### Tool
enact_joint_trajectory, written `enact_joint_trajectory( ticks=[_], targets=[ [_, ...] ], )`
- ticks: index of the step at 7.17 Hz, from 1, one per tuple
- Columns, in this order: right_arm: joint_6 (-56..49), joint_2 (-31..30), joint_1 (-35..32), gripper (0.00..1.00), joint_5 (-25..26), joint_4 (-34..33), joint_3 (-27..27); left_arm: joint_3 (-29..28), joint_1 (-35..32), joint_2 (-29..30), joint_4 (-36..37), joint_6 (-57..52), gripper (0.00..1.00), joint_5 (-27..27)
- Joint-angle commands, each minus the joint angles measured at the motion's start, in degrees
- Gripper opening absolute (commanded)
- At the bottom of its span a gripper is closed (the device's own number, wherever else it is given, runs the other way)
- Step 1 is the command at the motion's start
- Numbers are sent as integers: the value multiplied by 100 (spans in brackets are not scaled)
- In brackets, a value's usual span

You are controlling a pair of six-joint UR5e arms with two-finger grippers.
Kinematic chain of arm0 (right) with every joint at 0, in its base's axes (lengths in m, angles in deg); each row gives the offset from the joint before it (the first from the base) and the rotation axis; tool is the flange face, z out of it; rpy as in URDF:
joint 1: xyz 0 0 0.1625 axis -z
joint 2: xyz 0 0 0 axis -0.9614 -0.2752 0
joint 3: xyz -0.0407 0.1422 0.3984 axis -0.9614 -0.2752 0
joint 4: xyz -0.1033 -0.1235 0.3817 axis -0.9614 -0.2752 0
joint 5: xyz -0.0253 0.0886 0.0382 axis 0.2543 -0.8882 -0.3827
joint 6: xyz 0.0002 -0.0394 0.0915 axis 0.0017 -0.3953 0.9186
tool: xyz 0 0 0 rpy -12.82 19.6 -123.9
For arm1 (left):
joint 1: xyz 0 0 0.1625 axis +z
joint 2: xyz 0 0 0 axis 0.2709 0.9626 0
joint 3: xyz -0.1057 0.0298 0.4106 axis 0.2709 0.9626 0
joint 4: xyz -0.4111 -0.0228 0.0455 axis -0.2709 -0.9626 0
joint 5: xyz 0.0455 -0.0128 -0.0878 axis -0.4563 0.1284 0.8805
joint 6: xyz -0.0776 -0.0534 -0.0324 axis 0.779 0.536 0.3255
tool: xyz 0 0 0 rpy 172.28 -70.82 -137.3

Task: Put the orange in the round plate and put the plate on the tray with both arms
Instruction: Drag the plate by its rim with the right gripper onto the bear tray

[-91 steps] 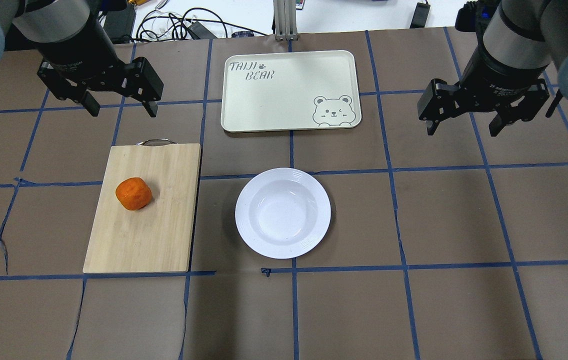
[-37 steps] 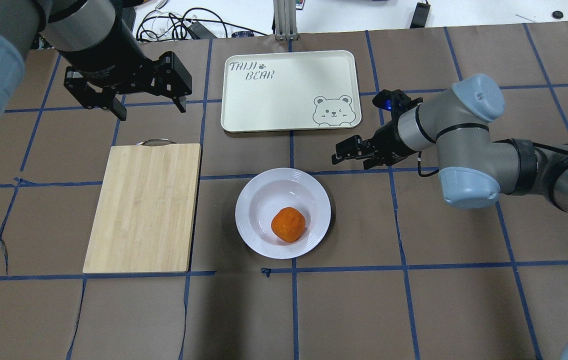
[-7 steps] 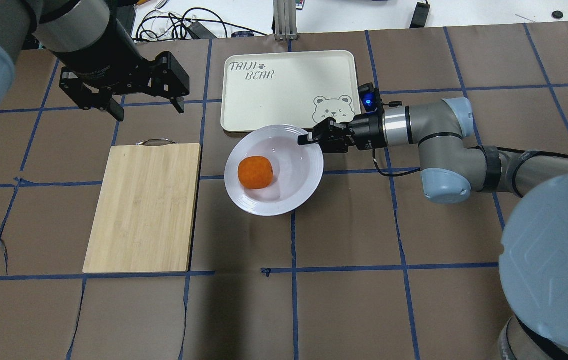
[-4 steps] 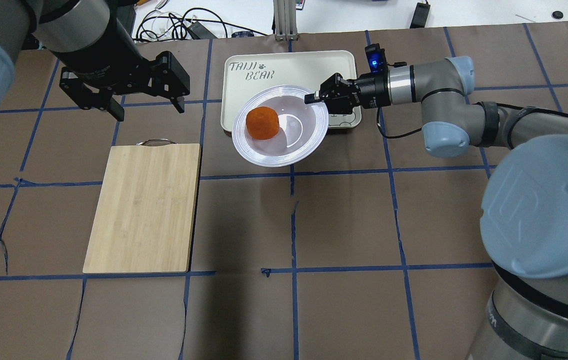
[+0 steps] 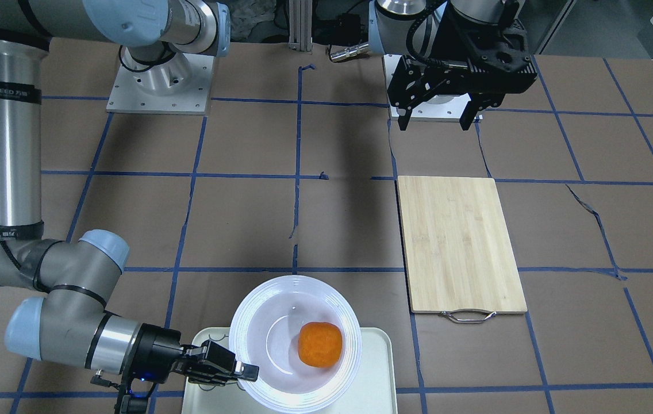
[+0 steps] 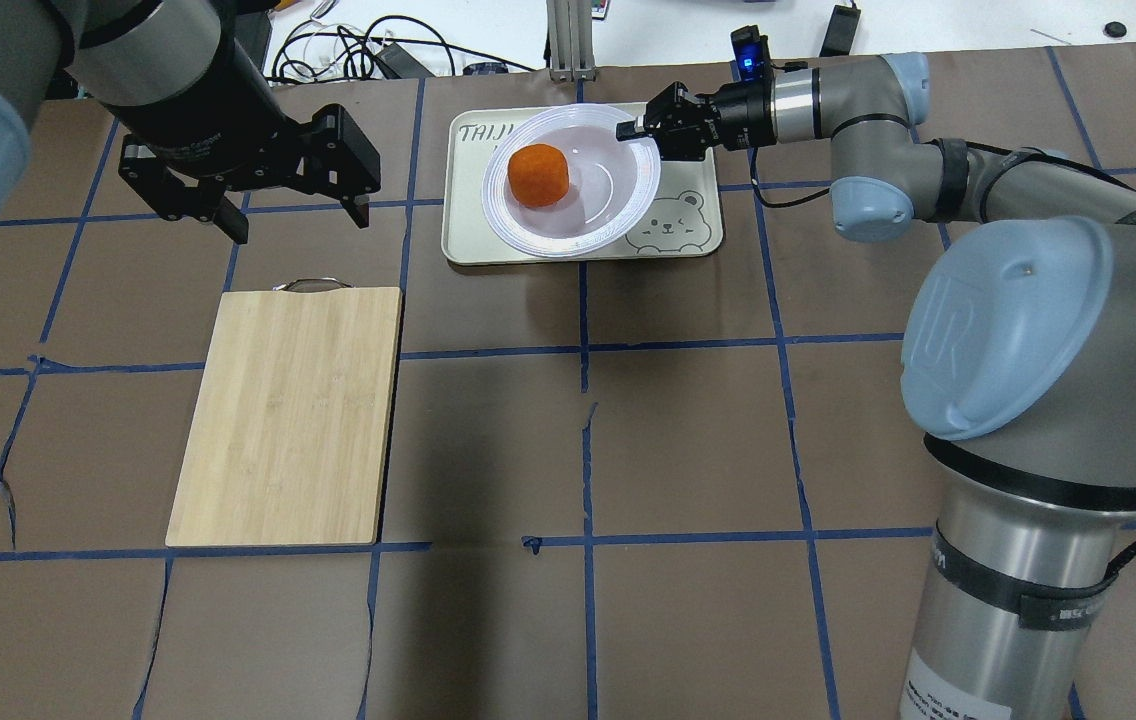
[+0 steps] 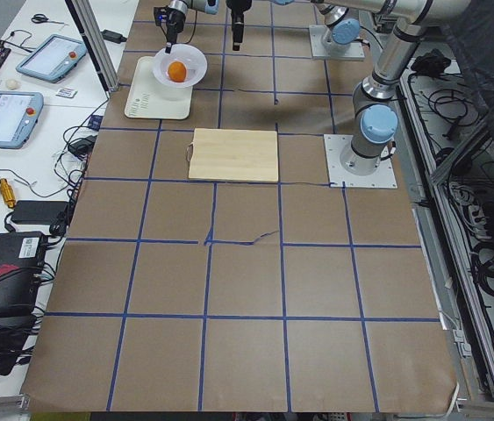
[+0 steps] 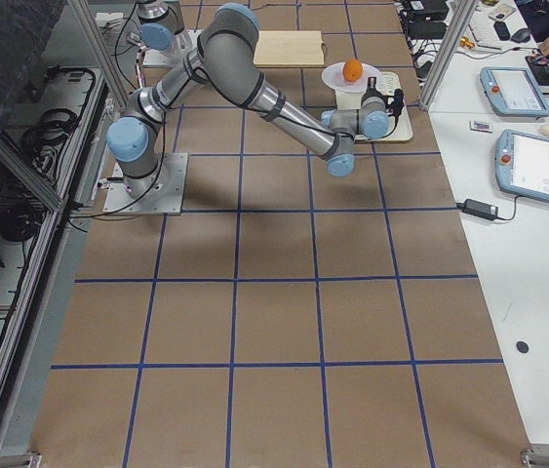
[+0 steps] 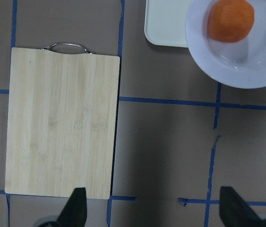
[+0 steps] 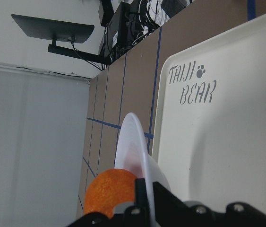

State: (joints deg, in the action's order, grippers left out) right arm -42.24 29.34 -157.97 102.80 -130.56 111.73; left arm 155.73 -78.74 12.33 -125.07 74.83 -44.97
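Overhead exterior view, from your left: the left hand (image 6: 298, 222) hangs with its fingers spread and nothing between them, above the table (image 6: 688, 440) at 12 o'clock of the bamboo cutting board (image 6: 288, 415). It is well apart from the work, at about 9 o'clock of the round plate (image 6: 608, 215).

The plate sits over the middle of the tray (image 6: 693, 235) with the orange (image 6: 539, 175) in its sunken centre, toward 10 o'clock. The right hand (image 6: 631, 130) is clamped on the plate's rim at about 2 o'clock, so it is the nearer hand and carries the load alone.

What matters for setting down is that the tray lies directly under the plate, its long axis running 9 to 3 o'clock. The plate looks raised and slightly tilted, though you cannot tell whether its underside touches.

Hidden from you are the tray's centre, part of its lettering, and the finger beneath the rim.
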Motion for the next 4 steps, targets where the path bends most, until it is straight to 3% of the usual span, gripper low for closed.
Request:
enact_joint_trajectory(
  ticks=[1, 4],
  targets=[
    [-10, 442, 0, 0, 3, -8, -395, 0, 6, 0, 3, 0, 100, 1],
    [-11, 855, 0, 0, 30, 0, -817, -9, 15, 0, 3, 0, 100, -8]
  ],
)
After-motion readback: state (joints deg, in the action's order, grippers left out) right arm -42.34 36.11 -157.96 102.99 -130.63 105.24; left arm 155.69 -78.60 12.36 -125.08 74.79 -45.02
